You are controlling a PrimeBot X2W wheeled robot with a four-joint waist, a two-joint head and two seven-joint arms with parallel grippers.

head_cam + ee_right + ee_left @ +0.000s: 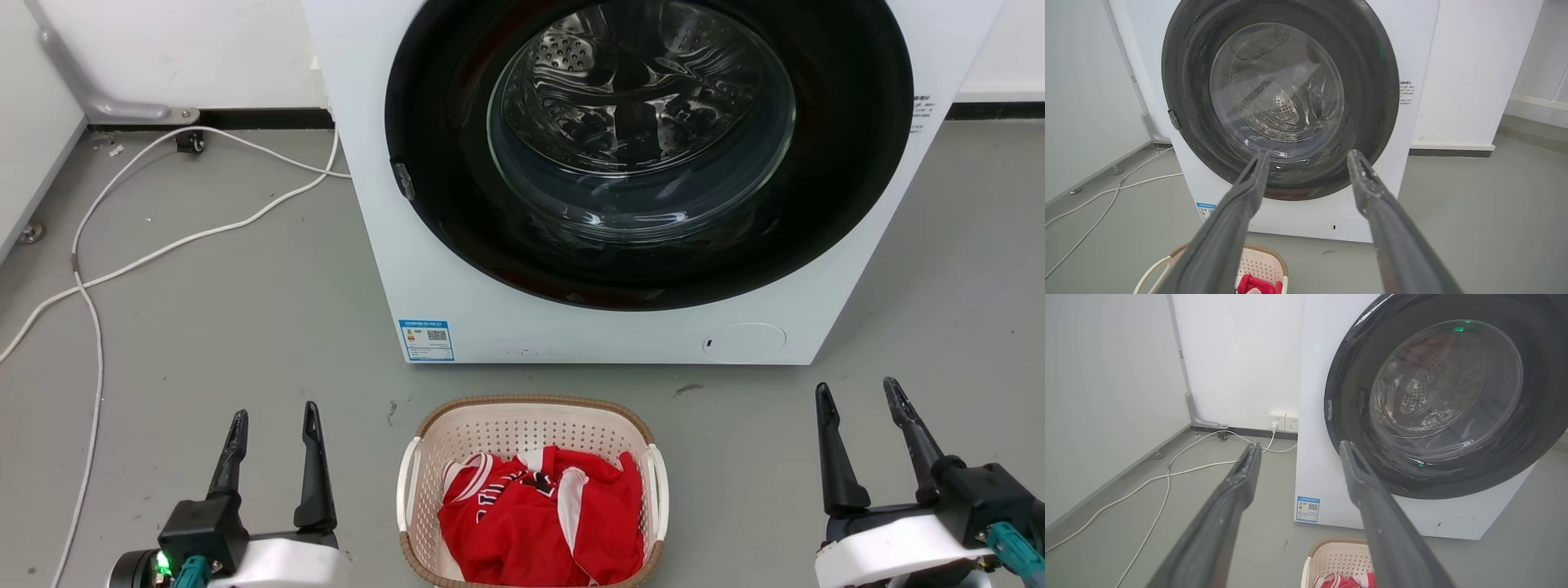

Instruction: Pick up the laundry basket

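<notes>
You're at the approach: the laundry basket (pixel 522 433) sits on the floor (pixel 245 327) before the washer (pixel 457 310), midway between your left tool (pixel 275 410) and right tool (pixel 856 385), both spread open and empty. Next, I'd judge, bring each tool inward and down to a white side handle (pixel 406 490).

Parted fingers (pixel 1229 228) face washer (pixel 1290 122), laundry basket (pixel 1261 265) below

head: above, facing down | wrists: low, facing forward | shared: washer (pixel 433 302), laundry basket (pixel 522 431)
</notes>
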